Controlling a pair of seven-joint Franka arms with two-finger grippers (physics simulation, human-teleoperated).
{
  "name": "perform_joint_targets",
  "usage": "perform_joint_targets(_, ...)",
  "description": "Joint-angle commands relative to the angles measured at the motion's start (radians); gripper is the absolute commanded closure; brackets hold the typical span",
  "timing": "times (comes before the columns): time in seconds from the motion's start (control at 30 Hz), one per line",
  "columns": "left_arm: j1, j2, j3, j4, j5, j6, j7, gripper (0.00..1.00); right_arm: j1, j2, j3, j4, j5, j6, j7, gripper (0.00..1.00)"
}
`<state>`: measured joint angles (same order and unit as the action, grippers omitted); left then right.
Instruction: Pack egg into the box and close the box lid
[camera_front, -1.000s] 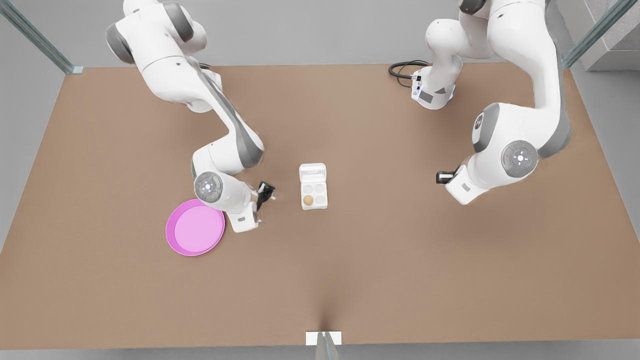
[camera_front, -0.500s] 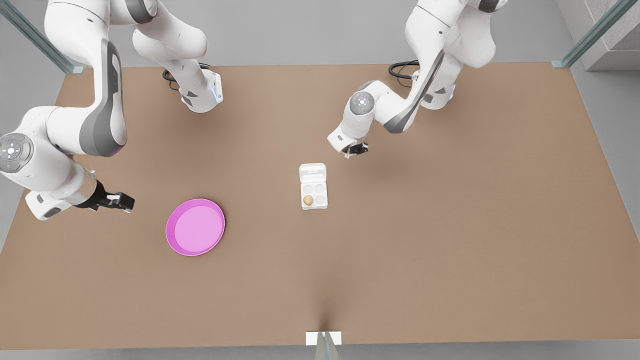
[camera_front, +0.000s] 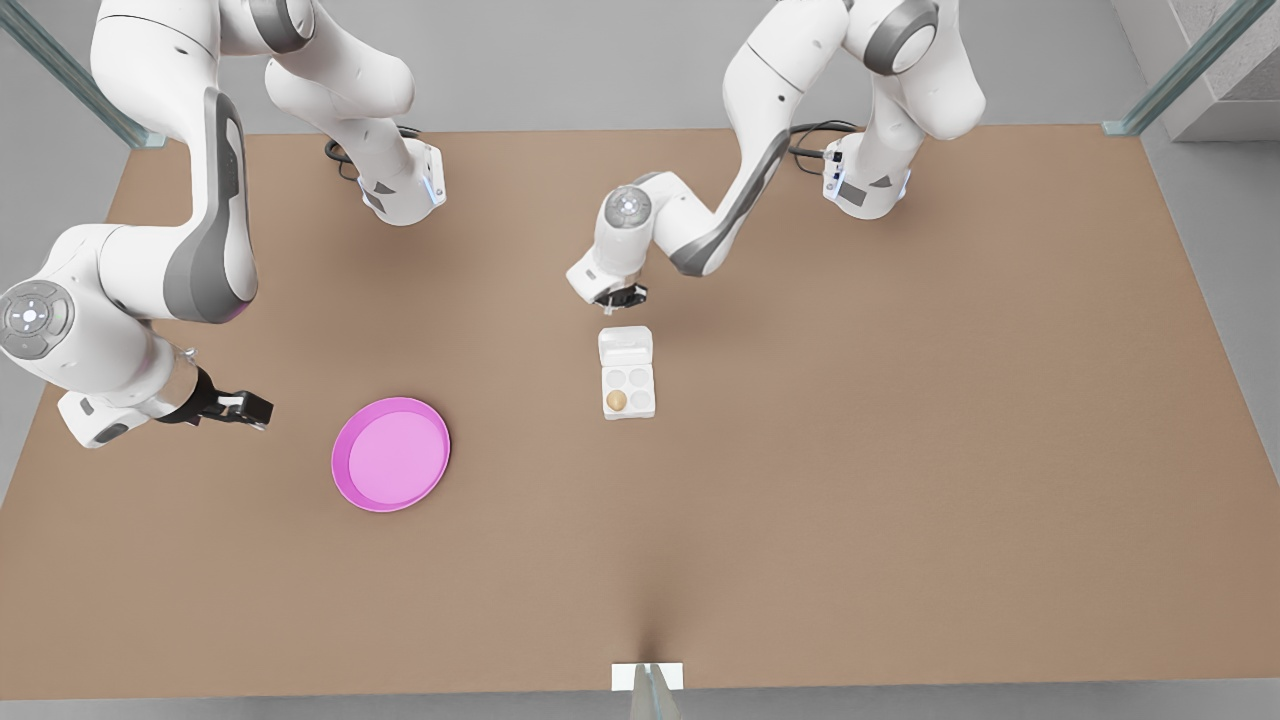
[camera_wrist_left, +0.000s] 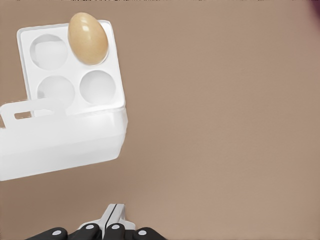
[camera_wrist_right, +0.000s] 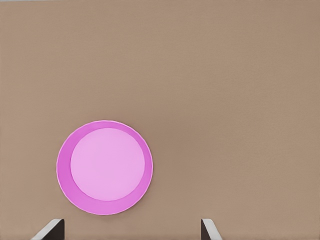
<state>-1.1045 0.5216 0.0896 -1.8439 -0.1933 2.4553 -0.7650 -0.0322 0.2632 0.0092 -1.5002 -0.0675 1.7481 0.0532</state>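
My left gripper (camera_front: 622, 298) hangs just behind the box (camera_front: 628, 390), on the far side of the lid (camera_front: 626, 347) in the front view, close to the lid's free edge but apart from it. Its fingers (camera_wrist_left: 114, 218) are pressed together with no gap between them, and they hold nothing. From my left wrist, the lid (camera_wrist_left: 57, 142) lies open and nearest to me, with the four-cup tray (camera_wrist_left: 70, 65) beyond it. The egg (camera_wrist_left: 88, 38) sits in one of the two cups farthest from the lid; in the front view that is the near cup on the front view's left, where the egg (camera_front: 616, 400) shows tan against the white. The other three cups hold nothing. My right gripper (camera_front: 243, 408) waits well away from the box, over the table (camera_front: 900, 450) toward the front view's left edge, pointing at the pink plate (camera_front: 390, 455) and a short way from its rim. Its fingers (camera_wrist_right: 50, 230) stand wide apart, one at each side of the right wrist view, and grasp nothing. The plate (camera_wrist_right: 104, 167) lies flat on the table between and beyond them, with nothing on it.
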Motion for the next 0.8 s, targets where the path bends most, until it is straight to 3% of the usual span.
perform_joint_targets(0.0,0.000,0.000,0.001,0.000,0.000,-0.004,0.001,0.79,0.000,0.001,0.000,0.000,0.000,0.001,-0.001,0.00)
perform_joint_targets(0.37,0.003,-0.009,0.027,-0.017,0.015,-0.039,0.075,0.79,0.003,0.005,0.002,0.002,0.002,0.001,0.001,0.00)
perform_joint_targets(0.77,0.023,0.055,0.064,0.118,0.017,-0.052,0.119,0.79,0.003,0.005,0.002,0.003,0.005,0.010,0.010,0.00)
